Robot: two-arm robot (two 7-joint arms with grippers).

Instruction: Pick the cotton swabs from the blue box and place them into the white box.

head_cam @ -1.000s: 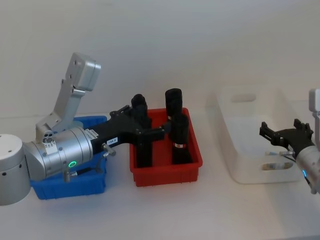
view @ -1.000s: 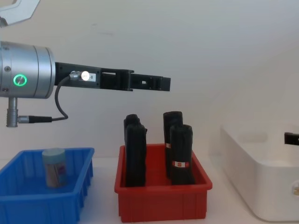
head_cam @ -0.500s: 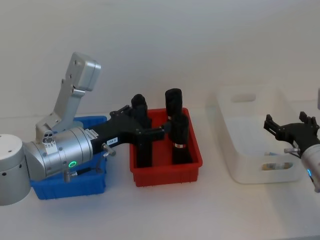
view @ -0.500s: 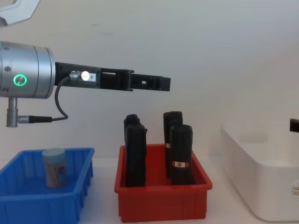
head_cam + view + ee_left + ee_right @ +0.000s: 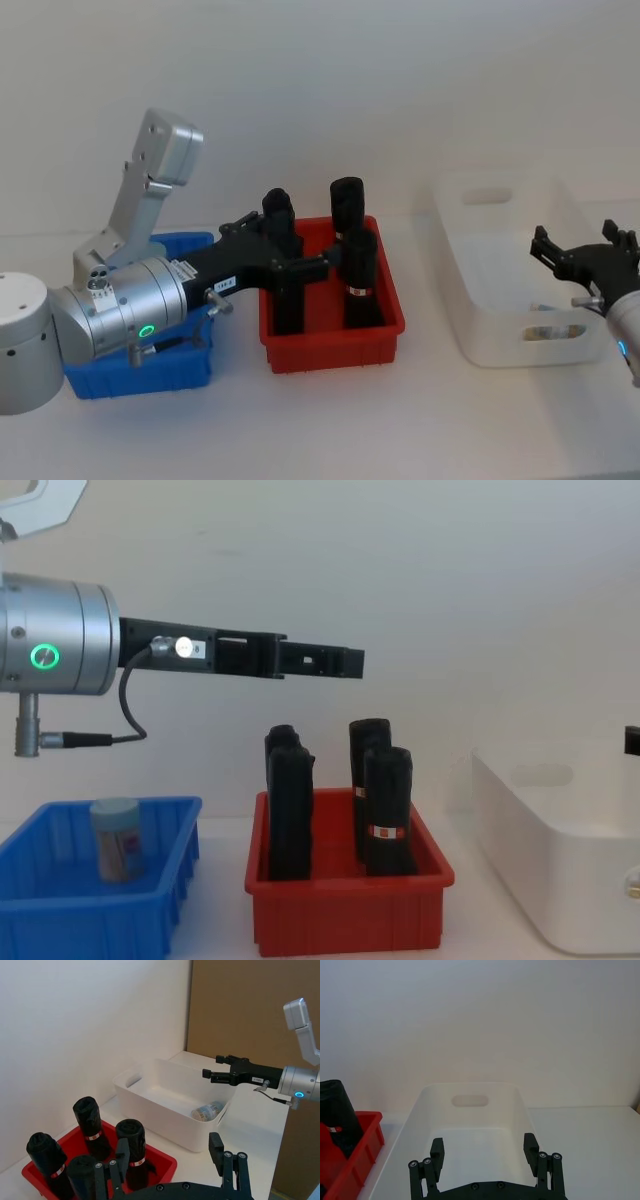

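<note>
Standing upright toward the right of the blue box, 1 cotton swab jar shows a pale grey-blue lid, a clear body with whitish contents and a paper label printed in red. The box sits at the table's left end, just beside a red bin that holds 4 tall black cylinders with red-white bands.

The left gripper hangs well above the red bin, clear of the cylinder tops. Its 2 fingers are spread apart with nothing between them.

The white box, a glossy tub with rounded corners and a cut-out handle in its far wall, stands to the right of the red bin. On its floor, against the wall at the near right corner, a 2nd cotton swab jar lies on its side with its label showing.

The right gripper hovers above the near right part of the white box. Its fingers are held wide apart and empty, above the lying jar without touching it.
</note>
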